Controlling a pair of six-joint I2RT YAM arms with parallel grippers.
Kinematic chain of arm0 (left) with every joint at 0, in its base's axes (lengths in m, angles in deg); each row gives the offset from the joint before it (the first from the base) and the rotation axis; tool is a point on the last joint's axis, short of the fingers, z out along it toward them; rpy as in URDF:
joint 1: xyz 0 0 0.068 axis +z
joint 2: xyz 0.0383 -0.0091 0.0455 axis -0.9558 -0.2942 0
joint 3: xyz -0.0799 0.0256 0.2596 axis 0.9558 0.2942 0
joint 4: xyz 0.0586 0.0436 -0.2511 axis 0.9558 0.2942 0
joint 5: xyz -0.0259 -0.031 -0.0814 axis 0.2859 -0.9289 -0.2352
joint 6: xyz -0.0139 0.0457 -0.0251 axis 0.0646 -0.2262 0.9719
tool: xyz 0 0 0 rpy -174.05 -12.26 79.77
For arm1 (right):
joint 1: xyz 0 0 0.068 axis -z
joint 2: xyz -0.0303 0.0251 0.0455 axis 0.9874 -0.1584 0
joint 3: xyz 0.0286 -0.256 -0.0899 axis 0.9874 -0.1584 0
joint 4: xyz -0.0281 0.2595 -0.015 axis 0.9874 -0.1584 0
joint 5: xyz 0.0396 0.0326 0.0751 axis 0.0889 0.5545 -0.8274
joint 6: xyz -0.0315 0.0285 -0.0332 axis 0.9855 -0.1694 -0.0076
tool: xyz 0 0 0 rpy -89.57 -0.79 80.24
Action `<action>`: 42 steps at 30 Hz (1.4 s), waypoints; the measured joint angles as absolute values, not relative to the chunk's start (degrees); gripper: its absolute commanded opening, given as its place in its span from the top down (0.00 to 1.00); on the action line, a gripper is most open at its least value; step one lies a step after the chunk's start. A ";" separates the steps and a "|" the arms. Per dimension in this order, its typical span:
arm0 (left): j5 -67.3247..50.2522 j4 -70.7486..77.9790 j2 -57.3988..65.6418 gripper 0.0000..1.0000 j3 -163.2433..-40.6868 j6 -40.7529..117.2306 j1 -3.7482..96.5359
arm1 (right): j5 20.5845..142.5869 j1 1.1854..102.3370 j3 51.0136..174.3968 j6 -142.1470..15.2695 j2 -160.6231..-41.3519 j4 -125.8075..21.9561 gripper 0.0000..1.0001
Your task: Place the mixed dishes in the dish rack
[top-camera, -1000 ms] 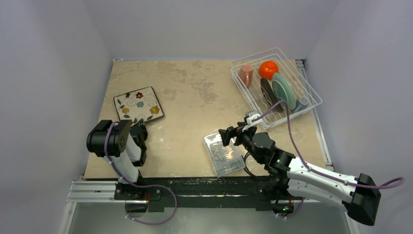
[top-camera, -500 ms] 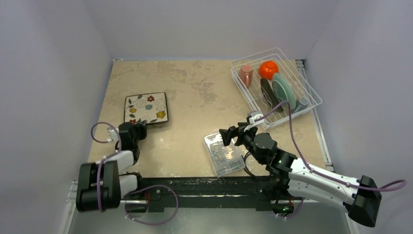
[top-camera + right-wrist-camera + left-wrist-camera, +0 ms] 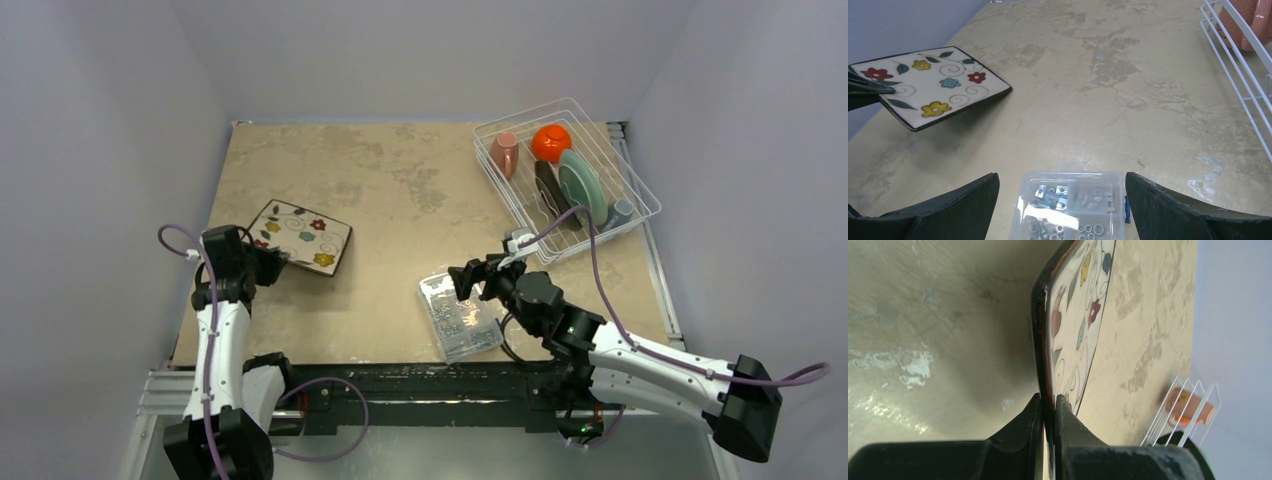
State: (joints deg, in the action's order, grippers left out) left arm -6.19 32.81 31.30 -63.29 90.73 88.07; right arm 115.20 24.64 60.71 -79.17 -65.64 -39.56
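Left gripper (image 3: 270, 262) pinching just 1 edge of the white floral square plate (image 3: 305, 235), could slip before reaching the dish rack (image 3: 640, 195); right gripper (image 3: 470, 275) spread wide.

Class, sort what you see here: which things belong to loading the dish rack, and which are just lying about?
Belongs to the job: dish rack, white floral square plate, pink cup, orange bowl, dark teal square plate, pale green plate, small grey mug.
Lying about: clear plastic box of small parts.
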 measured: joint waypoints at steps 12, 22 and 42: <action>-18.43 49.71 31.06 1.00 -69.87 84.07 89.28 | 113.78 24.64 63.70 -84.98 -65.51 -44.98 0.01; -21.38 58.03 31.69 1.00 -76.30 80.96 89.38 | 110.99 24.64 65.04 -85.14 -61.58 -48.76 0.01; -29.31 62.14 28.31 1.00 -83.44 79.54 89.25 | 109.59 24.64 74.98 -75.59 -66.52 -53.16 0.01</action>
